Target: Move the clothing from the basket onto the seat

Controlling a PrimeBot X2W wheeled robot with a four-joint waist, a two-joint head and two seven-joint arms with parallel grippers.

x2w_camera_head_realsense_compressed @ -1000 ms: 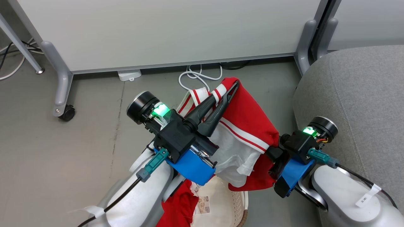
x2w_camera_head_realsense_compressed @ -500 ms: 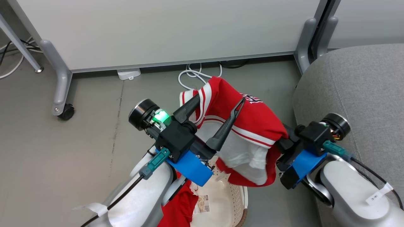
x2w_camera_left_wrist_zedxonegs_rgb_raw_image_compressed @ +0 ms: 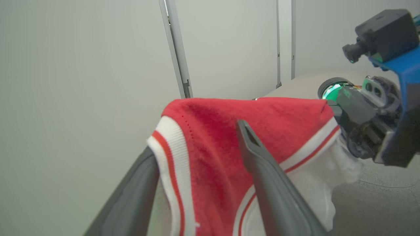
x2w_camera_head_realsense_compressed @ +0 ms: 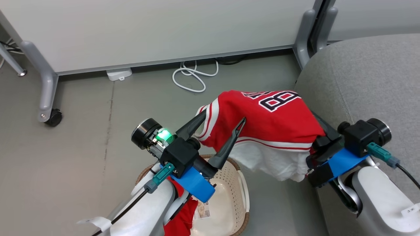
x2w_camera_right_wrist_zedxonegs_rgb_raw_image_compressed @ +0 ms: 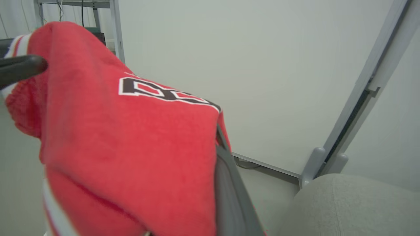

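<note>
Left hand (x2w_camera_head_realsense_compressed: 224,115) open, fingers spread wide, striped trim of jersey (x2w_camera_head_realsense_compressed: 272,121) draped over one finger (not pinched). Right hand (x2w_camera_head_realsense_compressed: 318,126) closed, gripping other end of jersey, fingers mostly buried under cloth. Jersey hangs in air between hands, above floor (x2w_camera_head_realsense_compressed: 82,147), just beside sofa (x2w_camera_head_realsense_compressed: 367,82) edge. Basket (x2w_camera_head_realsense_compressed: 244,193) on floor below left hand, second red garment (x2w_camera_head_realsense_compressed: 178,223) in it, part hidden.

Red lettered jersey (x2w_camera_head_realsense_compressed: 262,121) aloft between cream basket (x2w_camera_head_realsense_compressed: 231,193) and grey seat (x2w_camera_head_realsense_compressed: 370,75); more red cloth (x2w_camera_head_realsense_compressed: 178,224) in basket.
</note>
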